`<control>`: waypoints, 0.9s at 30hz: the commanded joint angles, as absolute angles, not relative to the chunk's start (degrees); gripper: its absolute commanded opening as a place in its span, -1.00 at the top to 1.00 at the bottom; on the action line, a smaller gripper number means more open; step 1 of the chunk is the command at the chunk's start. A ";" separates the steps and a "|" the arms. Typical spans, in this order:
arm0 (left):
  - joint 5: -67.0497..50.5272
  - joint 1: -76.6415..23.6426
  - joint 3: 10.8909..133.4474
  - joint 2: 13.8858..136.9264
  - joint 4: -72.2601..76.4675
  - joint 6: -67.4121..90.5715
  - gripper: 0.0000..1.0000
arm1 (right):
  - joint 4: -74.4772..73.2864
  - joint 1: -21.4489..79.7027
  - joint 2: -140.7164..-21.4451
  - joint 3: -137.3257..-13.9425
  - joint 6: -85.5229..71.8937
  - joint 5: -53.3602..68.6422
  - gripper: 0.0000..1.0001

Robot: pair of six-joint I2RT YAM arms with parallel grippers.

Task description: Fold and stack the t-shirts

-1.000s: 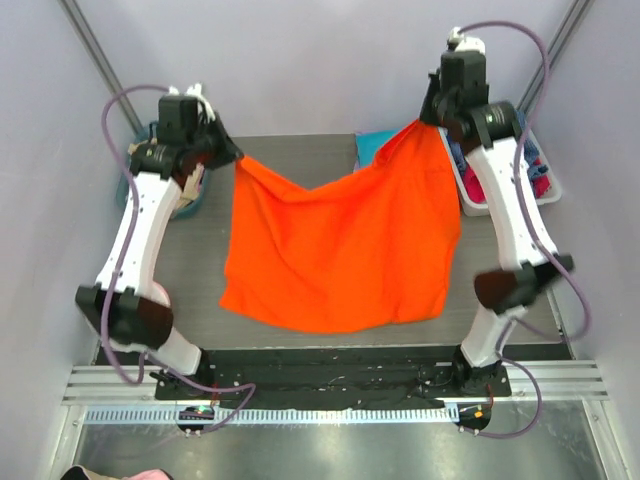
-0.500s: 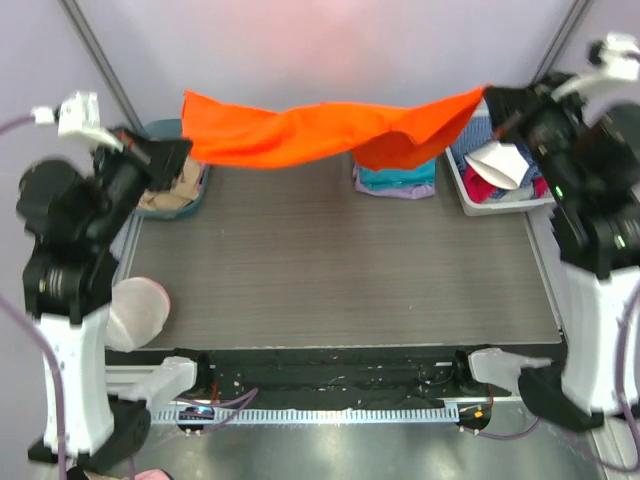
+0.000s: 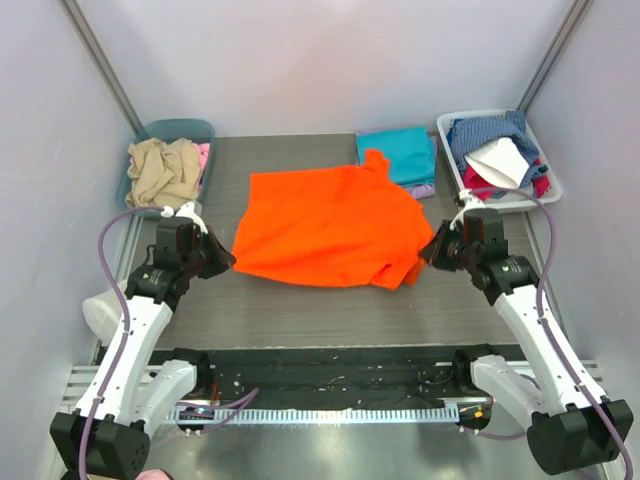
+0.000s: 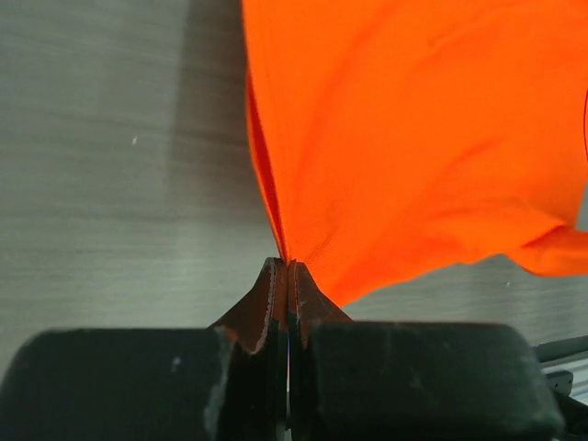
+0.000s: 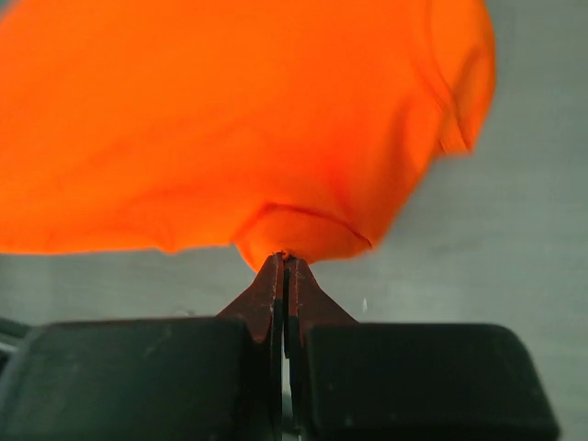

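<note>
The bright orange t-shirt [image 3: 325, 225] is spread out over the dark table [image 3: 300, 300], its near side held up in the air, a little rumpled along its near right edge. My left gripper [image 3: 228, 262] is shut on the shirt's near left corner [image 4: 287, 260]. At the near right, my right gripper [image 3: 428, 254] is shut on a sleeve edge [image 5: 287, 254]. Behind the orange shirt, at the table's far side, a folded teal t-shirt [image 3: 405, 153] rests on a lavender one [image 3: 425, 189], of which only a thin edge shows.
A teal bin [image 3: 140, 135] with beige and pink cloth stands at the far left. At the far right a white tray [image 3: 447, 122] holds blue, white and red garments. Grey walls close in on both sides.
Both arms swung the orange shirt up and over the far side, then came down and back toward the near edge. The shirt's near edge is still in the air over the table, still pinched at both corners.
</note>
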State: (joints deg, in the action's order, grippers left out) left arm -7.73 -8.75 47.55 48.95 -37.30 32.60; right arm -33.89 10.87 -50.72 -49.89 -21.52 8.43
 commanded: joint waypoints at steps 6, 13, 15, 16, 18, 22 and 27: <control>-3.78 -8.44 47.64 43.33 -39.80 33.40 1.00 | -40.16 11.95 -39.99 -45.97 -26.89 11.51 0.98; -2.99 -8.79 46.93 41.04 -43.06 33.75 1.00 | -45.79 12.04 -40.17 -46.84 -27.95 12.83 0.98; -2.55 -8.79 47.55 41.66 -44.55 33.92 1.00 | -46.84 11.95 -40.69 -46.93 -28.47 13.97 0.98; -2.20 -8.79 47.64 41.92 -44.82 34.62 1.00 | -47.19 12.04 -40.95 -46.85 -28.91 14.50 0.98; -2.81 -8.79 47.37 41.92 -45.35 35.77 1.00 | -48.25 12.04 -41.04 -46.76 -29.53 15.73 0.98; -3.34 -8.96 45.80 40.35 -45.88 41.81 1.00 | -50.09 12.13 -40.61 -46.06 -30.14 17.84 0.98; -2.55 -9.05 40.44 35.69 -45.44 50.78 1.00 | -51.42 12.39 -40.34 -43.51 -30.32 20.38 0.98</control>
